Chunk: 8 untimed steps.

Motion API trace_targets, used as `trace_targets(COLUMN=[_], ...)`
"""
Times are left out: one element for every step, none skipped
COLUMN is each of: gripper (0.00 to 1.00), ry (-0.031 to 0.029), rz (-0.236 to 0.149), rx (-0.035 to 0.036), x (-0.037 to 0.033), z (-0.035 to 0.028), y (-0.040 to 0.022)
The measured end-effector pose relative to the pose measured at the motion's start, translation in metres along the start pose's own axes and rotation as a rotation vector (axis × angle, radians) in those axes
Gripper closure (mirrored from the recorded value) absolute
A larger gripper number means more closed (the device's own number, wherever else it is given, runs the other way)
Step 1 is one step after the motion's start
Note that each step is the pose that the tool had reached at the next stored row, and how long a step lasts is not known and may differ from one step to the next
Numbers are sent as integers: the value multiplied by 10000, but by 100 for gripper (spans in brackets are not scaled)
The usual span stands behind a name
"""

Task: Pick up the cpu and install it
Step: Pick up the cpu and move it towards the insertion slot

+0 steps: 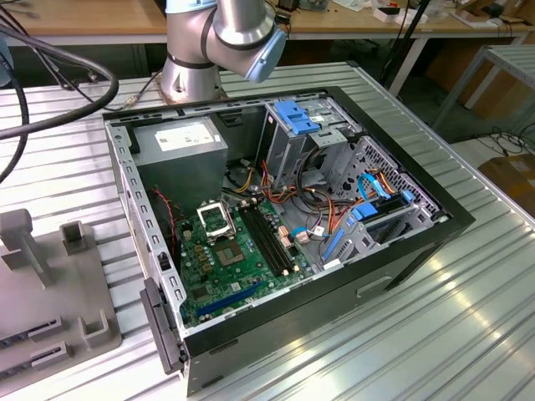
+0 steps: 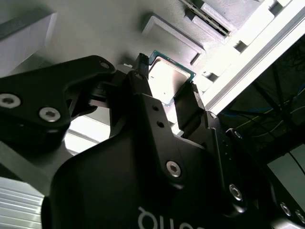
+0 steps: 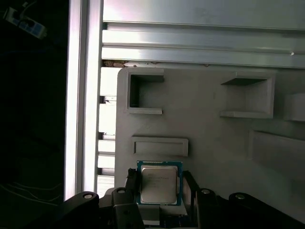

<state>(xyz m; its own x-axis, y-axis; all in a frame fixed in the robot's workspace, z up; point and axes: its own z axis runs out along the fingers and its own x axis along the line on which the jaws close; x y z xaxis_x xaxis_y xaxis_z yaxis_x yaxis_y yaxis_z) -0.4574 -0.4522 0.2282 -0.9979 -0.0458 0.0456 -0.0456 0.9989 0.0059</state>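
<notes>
The cpu (image 3: 159,185), a small square chip with a silver-grey top and a green rim, sits between the black fingers (image 3: 132,186) of my gripper (image 3: 161,187). In both wrist views the fingers press on two opposite edges of the cpu (image 2: 167,80), so my gripper (image 2: 167,76) is shut on it. Behind the chip lies a grey moulded fixture (image 3: 214,138) with raised pockets. In the exterior view the black-and-silver socket frame (image 1: 215,219) lies on the green motherboard (image 1: 238,259) inside the open computer case (image 1: 284,225).
The grey fixture (image 1: 50,317) stands on the ribbed metal table (image 1: 435,334) at the exterior view's left, beside the case. A power supply (image 1: 180,142), drive cage (image 1: 301,125) and cable bundles (image 1: 326,209) crowd the case. The arm's base (image 1: 196,67) rises behind it.
</notes>
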Motion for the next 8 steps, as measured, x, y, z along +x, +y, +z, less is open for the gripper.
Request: trace_targets(gripper=[53, 53, 53, 53, 53, 53, 53, 53], ry=[-1, -1, 0, -1, -1, -1, -1, -1], rz=[0, 0, 0, 0, 0, 0, 0, 0], rx=[0, 0, 0, 0, 0, -1, 0, -1], x=[0, 1, 2, 2, 3, 3, 3, 4], z=[-9, -23, -40, -51, -60, -69, -79, -87], y=[0, 0, 0, 0, 0, 1, 0, 1])
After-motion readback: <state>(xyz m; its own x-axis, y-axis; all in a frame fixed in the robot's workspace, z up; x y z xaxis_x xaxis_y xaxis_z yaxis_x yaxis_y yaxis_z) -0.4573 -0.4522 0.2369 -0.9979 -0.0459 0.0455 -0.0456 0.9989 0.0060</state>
